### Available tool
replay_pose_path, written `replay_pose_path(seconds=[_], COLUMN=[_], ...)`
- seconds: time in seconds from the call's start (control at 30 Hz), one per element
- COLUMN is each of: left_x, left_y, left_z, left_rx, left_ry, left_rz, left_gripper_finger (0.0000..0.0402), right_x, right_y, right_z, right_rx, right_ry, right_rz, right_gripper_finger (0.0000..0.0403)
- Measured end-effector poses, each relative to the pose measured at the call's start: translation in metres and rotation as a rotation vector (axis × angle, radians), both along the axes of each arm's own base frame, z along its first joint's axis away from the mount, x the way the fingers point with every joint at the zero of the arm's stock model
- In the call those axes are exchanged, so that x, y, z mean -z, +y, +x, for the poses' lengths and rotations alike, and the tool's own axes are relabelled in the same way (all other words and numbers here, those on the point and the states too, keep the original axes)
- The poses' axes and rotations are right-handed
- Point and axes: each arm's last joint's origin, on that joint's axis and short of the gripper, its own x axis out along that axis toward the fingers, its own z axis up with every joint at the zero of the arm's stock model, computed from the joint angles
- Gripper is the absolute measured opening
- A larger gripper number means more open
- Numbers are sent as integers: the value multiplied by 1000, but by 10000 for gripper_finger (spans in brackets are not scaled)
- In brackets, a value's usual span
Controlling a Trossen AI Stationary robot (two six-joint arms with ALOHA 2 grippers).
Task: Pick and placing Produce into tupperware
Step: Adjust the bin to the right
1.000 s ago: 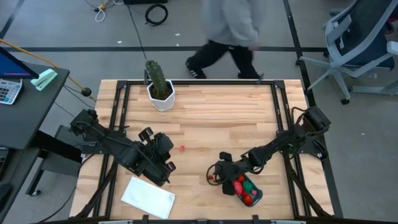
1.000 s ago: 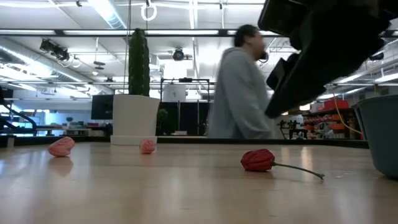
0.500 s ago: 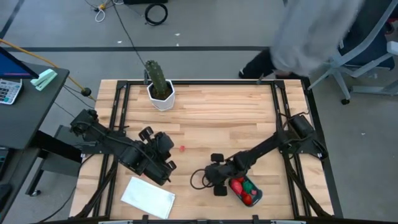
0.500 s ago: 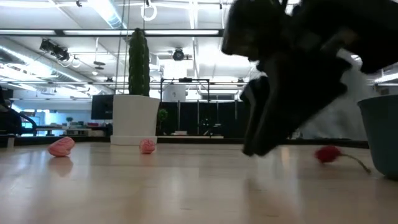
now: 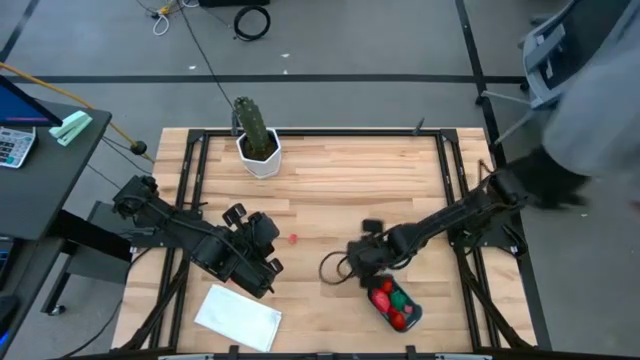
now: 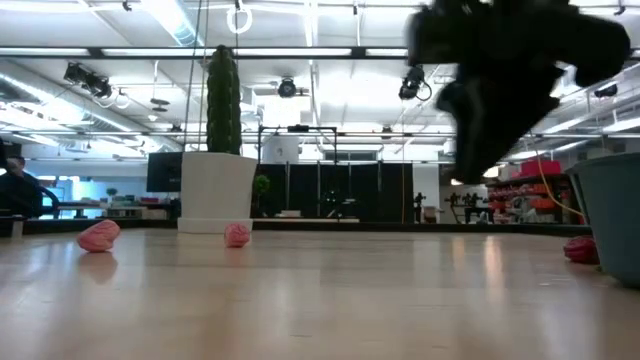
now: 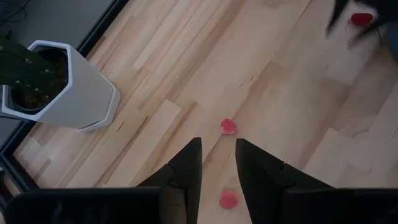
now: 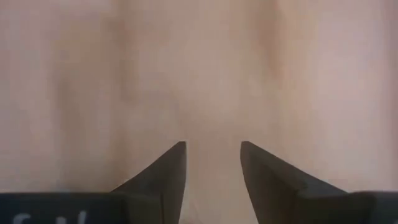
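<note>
Produce lay partly inside the teal tupperware (image 5: 395,305) at the desk's (image 5: 340,180) near right, with pink pieces (image 7: 228,126) scattered left. Right pincer (image 5: 362,257), parted and empty, hovered just beside it; a low sweep risked knocking the container. Left pincer (image 7: 216,163) waited, slightly parted.

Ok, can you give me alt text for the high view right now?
Seen from above, the right gripper hangs over the wooden table beside the teal tupperware, which holds red and green produce. The left gripper waits near a white sheet, one small red piece lies loose, and a potted cactus stands at the far edge.
</note>
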Motion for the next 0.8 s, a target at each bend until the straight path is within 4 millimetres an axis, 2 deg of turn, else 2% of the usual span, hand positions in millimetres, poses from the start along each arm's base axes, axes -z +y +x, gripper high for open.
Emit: replay_pose_path(seconds=[0.17,0.33,0.43,0.6,0.8], left_x=[0,0,0,0,0], left_y=[0,0,0,0,0], left_z=[0,0,0,0,0], left_rx=[0,0,0,1,1], left_ry=[0,0,0,0,1], left_rz=[0,0,0,0,1], left_gripper_finger=[105,102,99,100,96], right_x=[-24,-39,-31,0,5], right_y=[-18,-17,-18,-19,-21], right_z=[-35,-59,-67,-76,-80], right_rx=[164,78,58,23,-46], right_ry=[163,117,74,67,91], right_rz=[-25,3,95,186,162], right_gripper_finger=[160,157,157,156,153])
